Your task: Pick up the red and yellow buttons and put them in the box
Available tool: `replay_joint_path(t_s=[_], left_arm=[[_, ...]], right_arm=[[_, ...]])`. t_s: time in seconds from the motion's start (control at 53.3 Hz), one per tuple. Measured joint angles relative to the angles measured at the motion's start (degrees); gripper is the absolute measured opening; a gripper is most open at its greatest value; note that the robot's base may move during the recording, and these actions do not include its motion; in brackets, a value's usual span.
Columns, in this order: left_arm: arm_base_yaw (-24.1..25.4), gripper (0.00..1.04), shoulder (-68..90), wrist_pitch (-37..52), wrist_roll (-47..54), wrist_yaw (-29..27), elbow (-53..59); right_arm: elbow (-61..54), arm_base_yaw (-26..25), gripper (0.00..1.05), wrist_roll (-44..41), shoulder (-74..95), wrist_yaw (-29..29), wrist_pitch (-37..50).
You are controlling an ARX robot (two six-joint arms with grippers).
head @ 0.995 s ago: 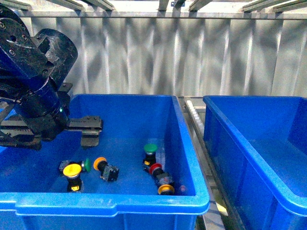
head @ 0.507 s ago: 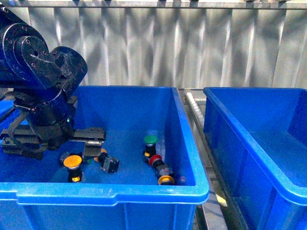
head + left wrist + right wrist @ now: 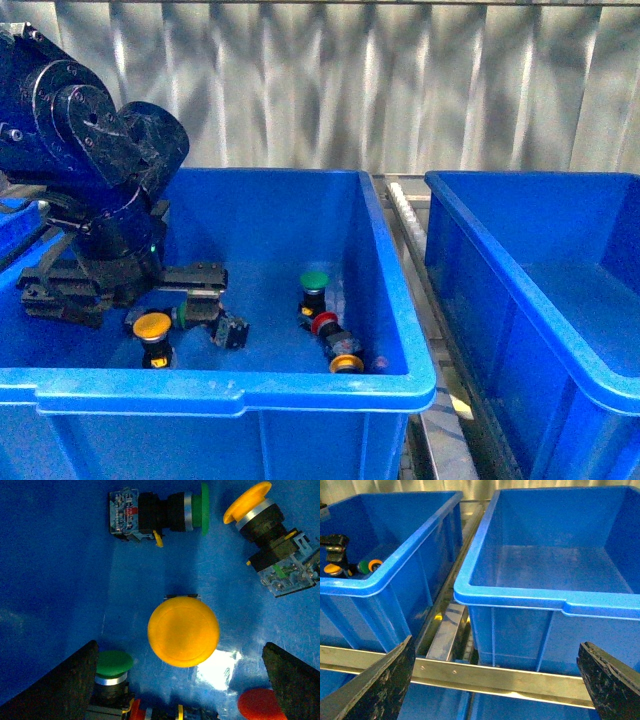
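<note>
The yellow button [image 3: 183, 632] stands upright on the floor of the left bin [image 3: 395, 290], cap up. Its axis points straight at our left claw [image 3: 182, 682], the nearer one, whose jaws are spread empty either side of it. From the front it sits at 5 o'clock of that claw. Our right claw [image 3: 495, 680], also spread, faces the box [image 3: 560, 602]. Since a second ago the left claw has dropped lower over the button.

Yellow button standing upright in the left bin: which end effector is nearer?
Left. The left end effector is open directly above the yellow button; the right end effector is outside that bin.
</note>
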State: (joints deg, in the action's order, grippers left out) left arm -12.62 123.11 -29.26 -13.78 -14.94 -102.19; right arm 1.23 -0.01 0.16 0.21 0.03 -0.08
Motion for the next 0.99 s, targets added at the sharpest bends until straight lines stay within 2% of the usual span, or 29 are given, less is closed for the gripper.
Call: replay_joint_path(t_s=[0.394,0.45,0.77,0.845,0.995], left_arm=[[0.0,0.96,3.7,-1.0,-0.1,0.1,-3.7],[0.0,0.82,4.5,-1.4,0.0,0.1,-4.3],[0.0,0.37,6.0,-1.4,0.0,0.4,-5.3],[0.0,0.33,6.2,-1.4,0.0,0.4,-5.7],[-0.1,0.33,6.4,-1.2,0.5,0.2,-6.3]], right_arm=[[0.0,0.0,0.98,0.0,0.0,0.0,0.0],[0.0,0.0,0.98,0.0,0.0,0.0,0.0],[0.0,0.0,0.98,0.0,0.0,0.0,0.0],[0.0,0.0,0.98,0.0,0.0,0.0,0.0],[0.0,0.0,0.98,0.0,0.0,0.0,0.0]])
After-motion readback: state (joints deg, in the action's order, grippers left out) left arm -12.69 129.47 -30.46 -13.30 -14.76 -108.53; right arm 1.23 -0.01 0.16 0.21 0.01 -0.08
